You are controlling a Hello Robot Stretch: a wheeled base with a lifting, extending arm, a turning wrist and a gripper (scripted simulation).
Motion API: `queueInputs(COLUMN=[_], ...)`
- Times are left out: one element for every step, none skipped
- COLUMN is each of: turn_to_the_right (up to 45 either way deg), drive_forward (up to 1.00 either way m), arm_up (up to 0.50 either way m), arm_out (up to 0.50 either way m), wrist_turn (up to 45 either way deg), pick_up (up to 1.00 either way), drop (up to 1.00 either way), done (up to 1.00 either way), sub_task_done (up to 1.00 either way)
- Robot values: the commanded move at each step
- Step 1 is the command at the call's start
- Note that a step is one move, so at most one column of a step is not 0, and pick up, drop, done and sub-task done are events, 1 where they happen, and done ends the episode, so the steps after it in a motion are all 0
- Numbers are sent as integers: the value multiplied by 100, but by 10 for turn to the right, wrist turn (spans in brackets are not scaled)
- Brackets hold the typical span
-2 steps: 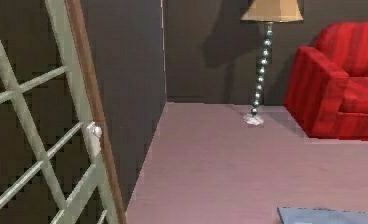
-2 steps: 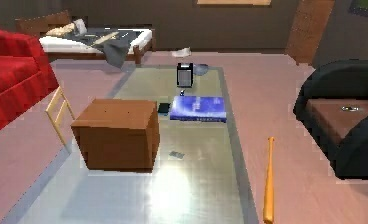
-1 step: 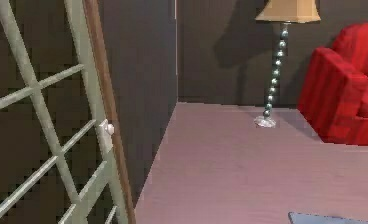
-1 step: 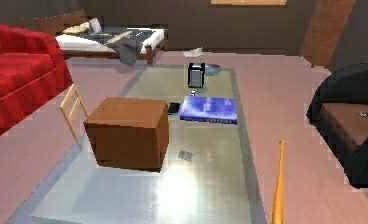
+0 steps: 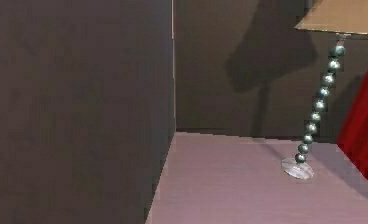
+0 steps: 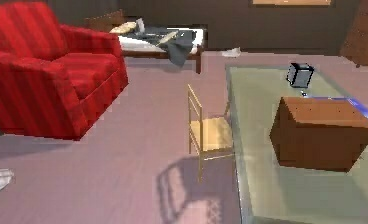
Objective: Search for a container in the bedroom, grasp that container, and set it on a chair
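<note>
Seemingly nothing is done yet: a brown box, perhaps the container, sits on the glass table at the frame's right, near the wooden chair. Grasping and placing remain, and I cannot tell the gripper's state.

Beyond the brown box on the glass tabletop, a small dark thing is too small to identify.

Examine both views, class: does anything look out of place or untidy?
Mildly, yes. On the bed a grey cloth lies rumpled and hangs over the front edge, and a small pale thing lies on the floor beside the bed. The wooden chair and red armchair stand upright.
</note>
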Motion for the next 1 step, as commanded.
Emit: queueInputs(turn_to_the_right=[450], drive_forward=[0], arm_up=[0], arm_out=[0], wrist_turn=[0], pick_up=[0], drop=[0], done=[0], sub_task_done=[0])
